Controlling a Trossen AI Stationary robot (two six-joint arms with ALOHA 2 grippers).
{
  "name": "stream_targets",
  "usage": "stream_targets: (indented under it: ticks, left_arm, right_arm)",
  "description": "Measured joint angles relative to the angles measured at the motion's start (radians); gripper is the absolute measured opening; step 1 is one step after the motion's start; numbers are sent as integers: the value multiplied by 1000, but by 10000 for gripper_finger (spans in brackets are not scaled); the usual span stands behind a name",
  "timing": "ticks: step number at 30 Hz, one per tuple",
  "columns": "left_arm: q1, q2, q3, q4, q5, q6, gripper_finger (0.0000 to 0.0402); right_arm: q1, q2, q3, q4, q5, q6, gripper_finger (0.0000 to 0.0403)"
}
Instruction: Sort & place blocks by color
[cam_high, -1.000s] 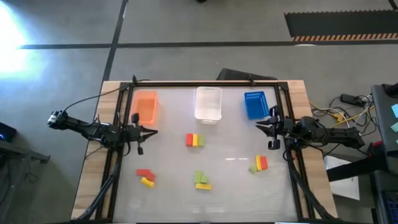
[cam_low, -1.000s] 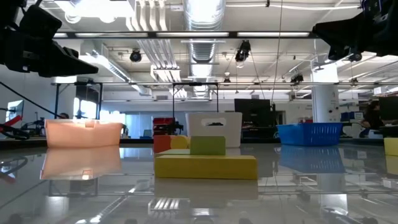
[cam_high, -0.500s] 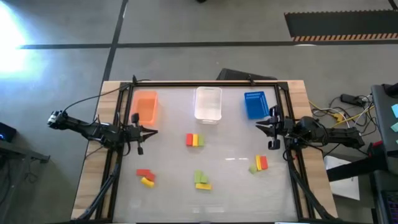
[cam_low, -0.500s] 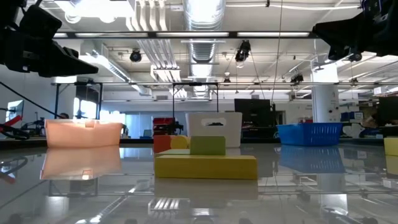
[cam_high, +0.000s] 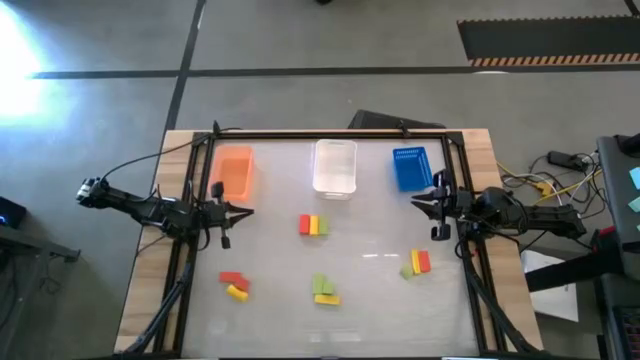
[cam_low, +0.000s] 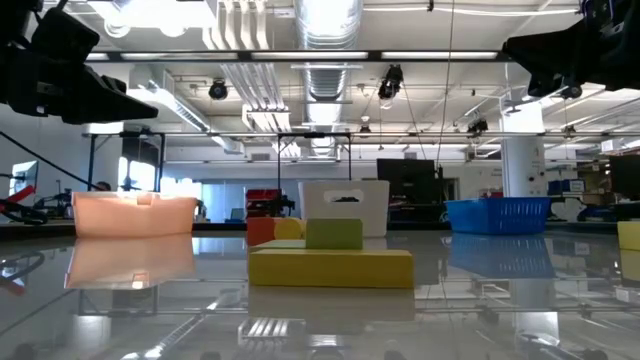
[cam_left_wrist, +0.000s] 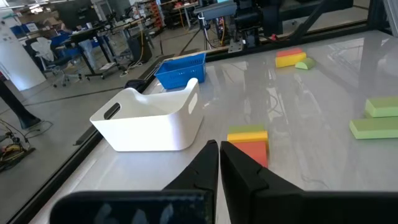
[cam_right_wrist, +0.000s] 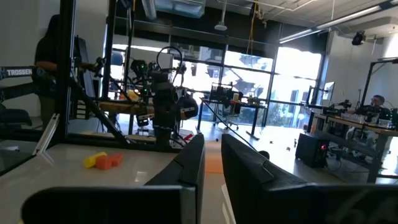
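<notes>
Both arms wait at the table's sides; the blocks lie loose on the white top.

From above, the left gripper (cam_high: 243, 211) and right gripper (cam_high: 418, 201) hover with fingers together; red, yellow and green blocks (cam_high: 314, 225) sit in four small clusters below the orange bin (cam_high: 233, 171), clear bin (cam_high: 334, 166) and blue bin (cam_high: 409, 168). At table height, a yellow block (cam_low: 330, 268) lies nearest. The left wrist shows closed fingers (cam_left_wrist: 202, 168) near a yellow-and-red pair (cam_left_wrist: 249, 144). The right wrist shows fingers (cam_right_wrist: 193, 163) nearly touching.

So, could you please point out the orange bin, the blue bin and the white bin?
orange bin (cam_high: 234, 170): high view, on its floor.
blue bin (cam_high: 409, 168): high view, on its floor.
white bin (cam_left_wrist: 149, 122): left wrist view, on its front wall.
</notes>
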Motion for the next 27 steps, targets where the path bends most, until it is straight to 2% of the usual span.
stream_targets:
  ticks: [8,10,14,17,20,22,27]
  left_arm:
    - [0,0,0,0,0,4,2]
    - [0,0,0,0,-1,77,2]
    - [0,0,0,0,-2,321,2]
    - [0,0,0,0,-2,389,2]
    - [0,0,0,2,-2,391,2]
    - [0,4,0,3,-2,391,2]
    - [0,1,0,44,0,387,2]
  right_arm:
    - [0,0,0,0,0,0,43]
    - [0,0,0,0,0,0,43]
    - [0,0,0,0,0,0,43]
    - [0,0,0,0,0,0,43]
    - [0,0,0,0,0,3,43]
    - [0,0,0,0,0,48,43]
    - [0,0,0,0,0,340,43]
